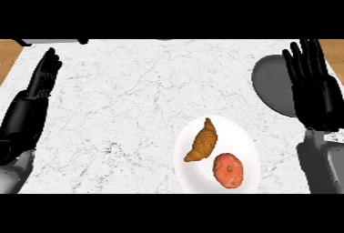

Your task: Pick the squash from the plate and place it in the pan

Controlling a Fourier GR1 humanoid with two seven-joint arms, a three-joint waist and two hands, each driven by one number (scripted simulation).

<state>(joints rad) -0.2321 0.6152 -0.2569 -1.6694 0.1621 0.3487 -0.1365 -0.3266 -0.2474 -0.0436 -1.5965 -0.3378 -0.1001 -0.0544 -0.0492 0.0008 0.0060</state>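
A white plate lies on the marble counter at the lower right of centre. On it rest a brown, ridged, crescent-shaped item and a round red-orange item; neither plainly reads as a squash. A dark grey pan sits at the right edge, partly hidden behind my right hand, which is open with straight fingers pointing up, above and to the right of the plate. My left hand rests open at the far left edge, away from the plate.
The white marble counter fills the view. Wooden floor shows past its upper left and upper right corners. A dark object lies along the counter's far edge at the top left.
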